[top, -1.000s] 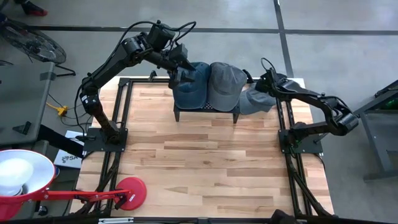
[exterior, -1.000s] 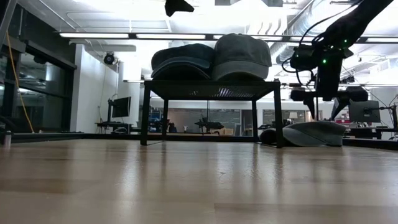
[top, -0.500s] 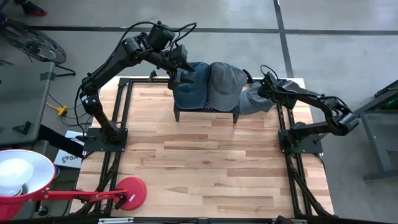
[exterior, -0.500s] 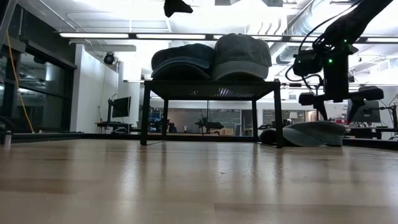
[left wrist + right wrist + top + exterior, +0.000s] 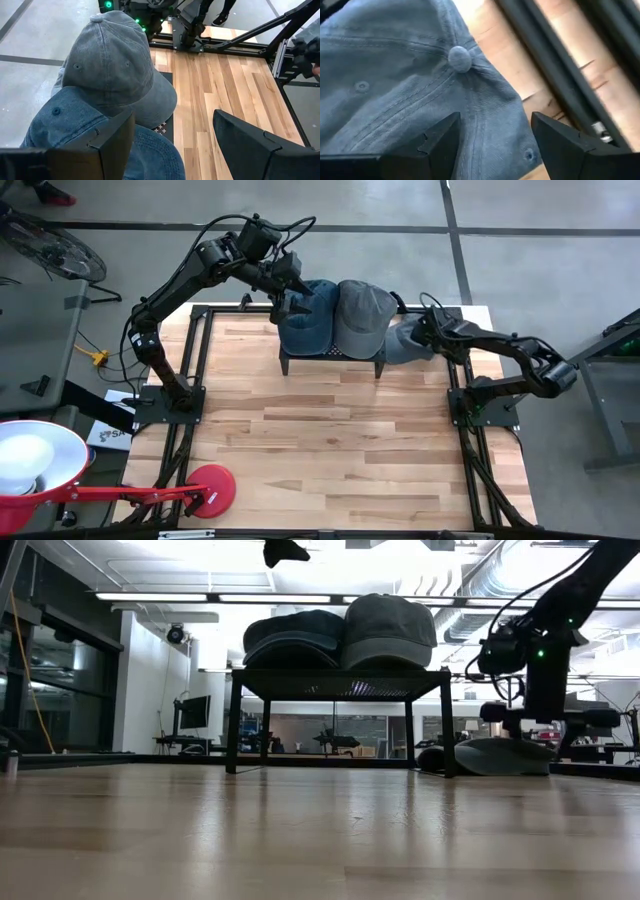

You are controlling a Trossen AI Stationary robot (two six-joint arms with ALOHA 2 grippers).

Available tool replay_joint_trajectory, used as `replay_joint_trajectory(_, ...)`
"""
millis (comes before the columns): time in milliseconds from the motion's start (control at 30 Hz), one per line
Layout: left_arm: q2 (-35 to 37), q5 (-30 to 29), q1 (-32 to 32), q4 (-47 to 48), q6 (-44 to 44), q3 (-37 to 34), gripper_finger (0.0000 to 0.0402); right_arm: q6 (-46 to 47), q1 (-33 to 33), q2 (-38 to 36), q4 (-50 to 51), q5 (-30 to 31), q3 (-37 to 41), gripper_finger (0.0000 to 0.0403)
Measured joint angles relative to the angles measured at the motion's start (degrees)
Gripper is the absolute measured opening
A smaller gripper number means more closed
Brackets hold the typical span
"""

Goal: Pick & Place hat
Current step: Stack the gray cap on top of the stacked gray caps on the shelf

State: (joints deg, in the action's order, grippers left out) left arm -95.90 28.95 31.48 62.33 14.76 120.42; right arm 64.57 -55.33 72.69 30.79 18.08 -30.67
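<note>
Hat [image 5: 404, 343] lies on the table [image 5: 330, 440] beside the rack [image 5: 330, 360] — directly under the right end effector [image 5: 490, 145], fingers spread astride its crown, seemingly just clear. Left end effector [image 5: 172, 145], also spread, hovers over the rack's hats.

I'm looking straight down on the whole tabletop [image 5: 330, 440] from overhead, and level across it from its surface; both are sharing the rack [image 5: 340, 685]. Wrist cameras are hovering close over caps.

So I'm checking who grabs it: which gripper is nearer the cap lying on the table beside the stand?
The right gripper, fingers open just above that cap. The left gripper hovers over the blue cap on the stand.
</note>
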Motion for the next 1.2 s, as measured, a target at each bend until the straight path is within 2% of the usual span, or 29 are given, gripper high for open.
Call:
replay_joint_trajectory(133,0.00,0.00,0.00,0.01,-0.01,0.00,0.0266,-0.01,0.00,0.02,-3.96,-1.55,1.49,0.0228)
replay_joint_trajectory(267,0.00,-0.02,0.00,0.02,-0.21,0.00,0.0266,-0.30,0.00,0.02,-4.64,-2.07,1.59,0.0193)
replay_joint_trajectory(400,0.02,-0.01,0.00,0.04,-0.46,0.00,0.0266,-1.22,0.00,0.02,-4.74,-2.19,1.59,0.0137)
replay_joint_trajectory(600,0.00,0.00,0.00,0.24,-0.48,0.00,0.0266,-6.45,0.29,-0.04,-4.57,-4.50,1.59,0.0023)
replay_joint_trajectory(633,0.00,0.00,0.00,0.24,-0.48,0.00,0.0266,-7.15,0.65,-0.29,-4.55,-4.64,1.59,0.0014)
replay_joint_trajectory(867,0.01,0.04,0.00,0.32,-0.50,0.00,0.0266,-6.55,4.81,-7.09,-2.24,-2.20,1.20,0.0007)
replay_joint_trajectory(1000,0.00,0.50,0.00,0.36,-0.58,0.00,0.0266,-6.39,8.30,-13.55,6.15,1.71,-1.98,0.0005)
replay_joint_trajectory(1200,0.01,2.04,0.00,0.37,-0.61,0.00,0.0266,-10.43,13.55,-20.98,22.02,9.28,-13.18,0.0003)
